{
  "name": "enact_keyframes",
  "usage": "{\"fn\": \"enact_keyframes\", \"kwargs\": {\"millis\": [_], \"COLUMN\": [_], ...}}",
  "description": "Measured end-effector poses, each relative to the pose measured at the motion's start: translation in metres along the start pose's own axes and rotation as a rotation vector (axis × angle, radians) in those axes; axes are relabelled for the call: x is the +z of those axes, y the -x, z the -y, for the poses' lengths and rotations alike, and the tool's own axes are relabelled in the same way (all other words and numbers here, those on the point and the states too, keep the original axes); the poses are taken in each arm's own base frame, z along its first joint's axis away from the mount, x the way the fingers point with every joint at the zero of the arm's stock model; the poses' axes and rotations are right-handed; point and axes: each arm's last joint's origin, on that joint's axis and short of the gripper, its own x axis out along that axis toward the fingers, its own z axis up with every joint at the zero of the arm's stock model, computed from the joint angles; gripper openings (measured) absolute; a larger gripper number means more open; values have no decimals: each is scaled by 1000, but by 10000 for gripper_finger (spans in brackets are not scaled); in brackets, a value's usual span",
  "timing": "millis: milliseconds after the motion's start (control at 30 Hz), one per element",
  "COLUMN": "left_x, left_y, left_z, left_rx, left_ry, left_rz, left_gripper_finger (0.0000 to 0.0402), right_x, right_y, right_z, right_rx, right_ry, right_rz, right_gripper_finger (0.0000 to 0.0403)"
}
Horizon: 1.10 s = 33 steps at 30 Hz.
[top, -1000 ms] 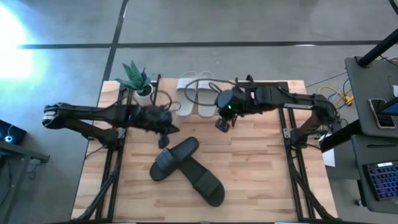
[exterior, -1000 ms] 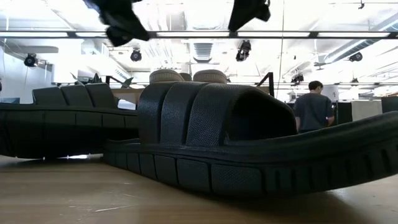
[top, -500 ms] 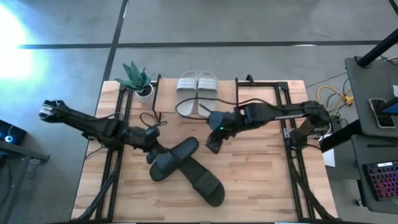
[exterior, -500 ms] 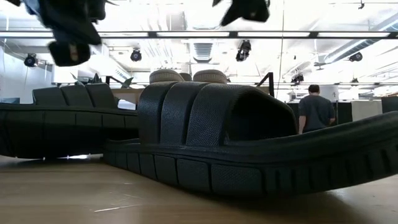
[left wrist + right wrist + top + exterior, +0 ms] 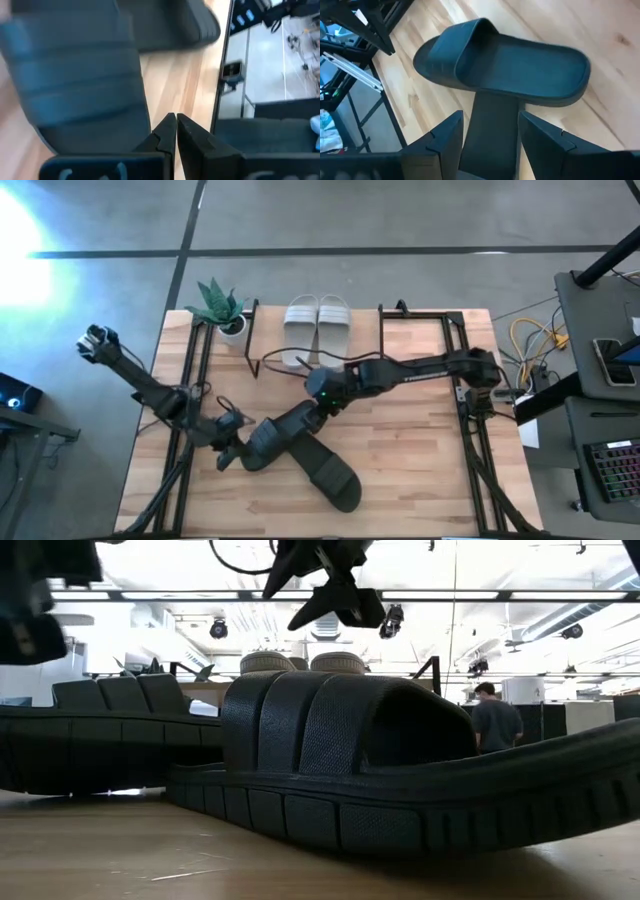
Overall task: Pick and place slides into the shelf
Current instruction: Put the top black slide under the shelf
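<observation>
Bright ceiling lights flood the low view, glare whitens the overhead picture's left edge, the left wrist picture blurs.

A large open-plan office or robotics lab. The low view looks across a wooden tabletop (image 5: 120,860) into a wide room with a white ceiling crossed by long strip lights (image 5: 500,595) and hung with dark spotlights (image 5: 217,629). A pair of dark slides lies on the tabletop, and a person (image 5: 493,722) stands far off among pale partitions. From above, the table sits on a polished grey concrete floor (image 5: 400,220) marked with dark lines. Beside it a desk carries a backlit keyboard (image 5: 612,470) and yellow cables (image 5: 528,332). A small potted plant (image 5: 220,305) stands at one table corner
</observation>
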Motion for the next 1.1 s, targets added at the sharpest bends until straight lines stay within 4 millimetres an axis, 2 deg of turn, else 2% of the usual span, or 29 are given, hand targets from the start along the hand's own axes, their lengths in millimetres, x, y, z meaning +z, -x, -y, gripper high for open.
{"fn": "enact_keyframes", "kwargs": {"millis": [233,567,733,867,1100], "left_x": [-15,-23,-25,-28,-43], "left_y": [-20,-58,-68,-75,-92], "left_z": [-9,3,4,-3,-28], "left_rx": [50,-50,-51,21,262], "left_ry": [25,9,27,16,68], "left_rz": [-72,-71,-50,-43,-123], "left_gripper_finger": [0,0,0,0,0], "right_x": [-2,-2,-1,1,0], "right_y": [-3,-3,-3,-3,-2], "right_z": [-1,3,6,7,9], "right_rx": [-13,-82,-96,-99,-111], "right_ry": [-43,-41,-15,9,21], "right_rz": [3,39,35,37,28], "right_gripper_finger": [178,177,177,178,178]}}
